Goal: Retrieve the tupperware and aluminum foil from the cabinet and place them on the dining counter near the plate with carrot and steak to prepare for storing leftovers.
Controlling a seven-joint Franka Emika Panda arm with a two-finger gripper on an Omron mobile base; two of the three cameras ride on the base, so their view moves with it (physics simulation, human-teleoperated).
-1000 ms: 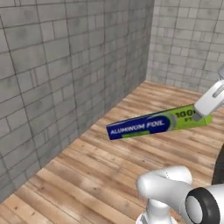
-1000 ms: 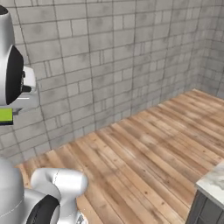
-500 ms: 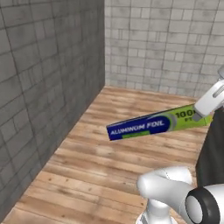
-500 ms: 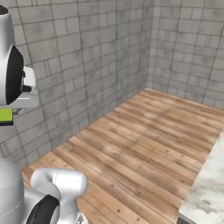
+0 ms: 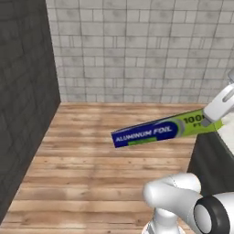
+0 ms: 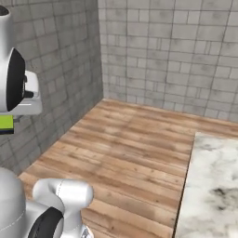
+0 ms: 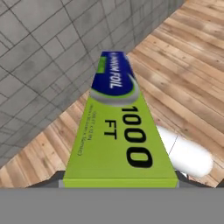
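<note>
The aluminum foil point(image 5: 157, 131) is a long blue box with white lettering and a lime-green end, held level in the air above the wooden floor. My gripper point(image 5: 211, 120) is shut on its green end at the right edge of the left base view. That green end point(image 6: 6, 124) pokes out beside my hand at the left edge of the right base view. In the hand view the aluminum foil point(image 7: 117, 131) runs straight away from the camera, green "1000 FT" part nearest. A marbled white-and-grey dining counter point(image 6: 210, 186) sits at the lower right. Tupperware, plate and cabinet are out of view.
Grey tiled walls point(image 5: 137, 50) meet in a corner ahead, over a wooden plank floor point(image 5: 91, 169). The dark side of the counter's base point(image 5: 212, 162) stands at the right of the left base view.
The whole scene has swung across both base views, so the base has turned. The wall corner has shifted and more of the marbled counter shows. The foil box stays in my shut gripper.
</note>
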